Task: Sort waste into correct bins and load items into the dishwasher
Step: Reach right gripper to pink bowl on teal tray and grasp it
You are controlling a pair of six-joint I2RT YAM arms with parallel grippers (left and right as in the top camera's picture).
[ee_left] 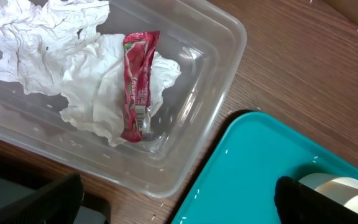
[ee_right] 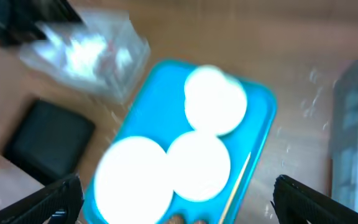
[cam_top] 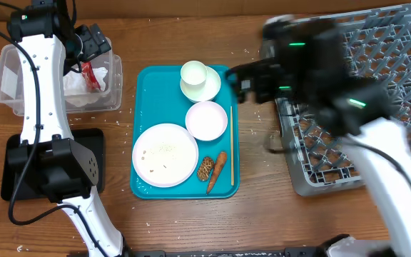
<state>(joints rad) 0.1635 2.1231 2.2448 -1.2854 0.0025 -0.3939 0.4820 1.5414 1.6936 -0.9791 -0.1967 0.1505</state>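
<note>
The left pincer [cam_top: 95, 44] hangs over the clear plastic tub [ee_left: 225, 37], and directly beneath it the red wrapper [ee_left: 138, 84] lies on the crumpled white paper [ee_left: 86, 93] inside; its fingers [ee_left: 39, 199] stand apart with nothing between them, so the dry waste looks dealt with. The right pincer [ee_right: 179, 205], heavily blurred, is also spread open and empty, hovering over the right edge of the teal tray [cam_top: 145, 187], which sits on the worktop [cam_top: 262, 214]. Ahead of and below it lie the white cup [cam_top: 193, 72] standing in a small bowl [cam_top: 204, 89], a second bowl [cam_top: 207, 120], the large plate [cam_top: 165, 154] speckled with rice grains [cam_top: 164, 148], the brown food lump [cam_top: 206, 168], the carrot stick [cam_top: 217, 171], and the chopstick [cam_top: 231, 143] along the tray's right rim. The black tray [cam_top: 95, 139] sits partly under the left arm's base, and the grey dish rack [cam_top: 405, 86] lies behind the right pincer. My judgement is that the right arm is heading for a tray item, probably the cup or nearest bowl. To do this well it should slow before descending, straddle one wall of the rim rather than the whole vessel, close firmly on the glazed surface, and lift straight up so the bowl beneath is not dragged. Food scraps should go into the black tray before the plate is racked.
</note>
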